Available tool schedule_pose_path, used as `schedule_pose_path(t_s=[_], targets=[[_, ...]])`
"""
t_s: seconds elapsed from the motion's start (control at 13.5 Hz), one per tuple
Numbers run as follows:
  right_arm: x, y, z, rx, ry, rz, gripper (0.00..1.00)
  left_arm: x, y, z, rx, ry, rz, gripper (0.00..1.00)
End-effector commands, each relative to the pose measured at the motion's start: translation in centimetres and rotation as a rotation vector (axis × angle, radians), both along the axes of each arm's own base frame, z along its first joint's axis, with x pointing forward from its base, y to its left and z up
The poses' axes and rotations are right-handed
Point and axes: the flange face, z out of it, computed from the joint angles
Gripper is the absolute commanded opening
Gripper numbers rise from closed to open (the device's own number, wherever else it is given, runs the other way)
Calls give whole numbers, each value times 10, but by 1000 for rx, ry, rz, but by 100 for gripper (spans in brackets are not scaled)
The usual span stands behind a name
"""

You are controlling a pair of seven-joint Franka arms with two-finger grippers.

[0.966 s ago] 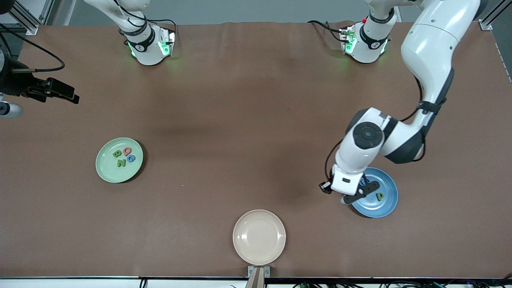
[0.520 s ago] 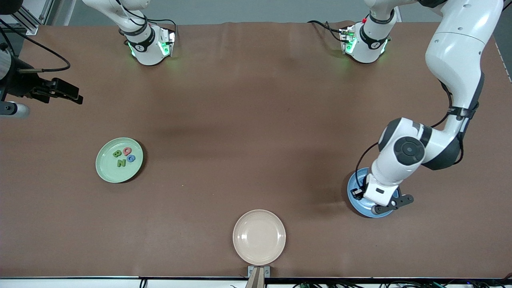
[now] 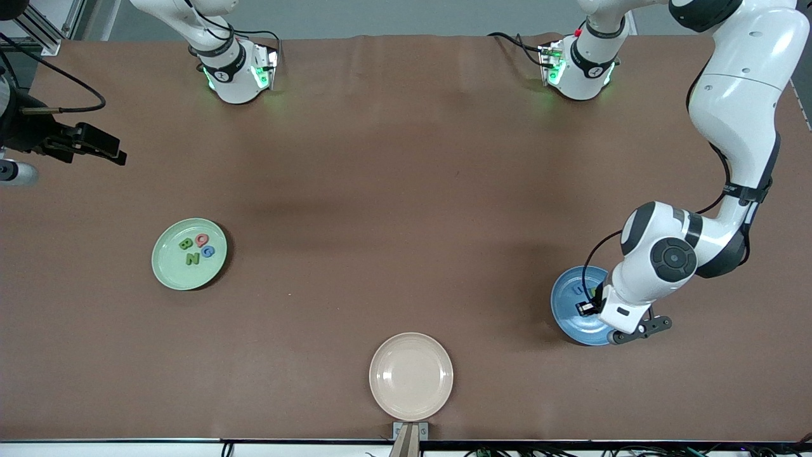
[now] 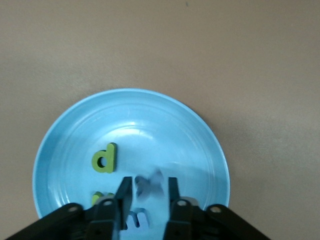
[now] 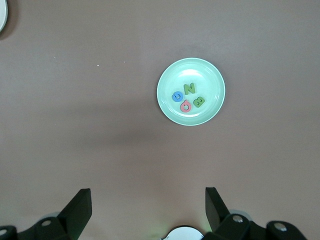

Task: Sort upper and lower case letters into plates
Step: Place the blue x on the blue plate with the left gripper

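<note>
The blue plate lies toward the left arm's end of the table. My left gripper hangs over it, jaws parted. In the left wrist view a blurred blue letter shows between the fingers without touching either. The blue plate also holds a green d, a half-hidden green letter and a blue letter. The mint green plate holds several letters. My right gripper waits open at the right arm's end, high over the table.
A cream-beige plate sits bare at the table edge nearest the front camera. The mint plate with its letters also shows in the right wrist view. Brown table between the plates.
My left arm has swung toward its own end of the table, carrying the gripper across the blue plate. The right gripper has barely shifted.
</note>
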Motion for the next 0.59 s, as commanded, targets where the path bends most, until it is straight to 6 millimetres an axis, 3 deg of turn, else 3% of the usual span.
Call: schedule_pose_path(t_s=[0.0, 0.15, 0.37, 0.52], targets=[[-6, -9, 14, -11, -36, -17, 100, 0, -4, 6, 3, -10, 17, 99], [-6, -6, 23, -18, -56, -13, 100, 5, -7, 21, 1, -38, 15, 100], [-5, -27, 44, -4, -103, -53, 100, 7, -9, 47, 15, -51, 4, 100], [-5, -27, 44, -14, -103, -45, 100, 10, -16, 82, 13, -55, -2, 100]])
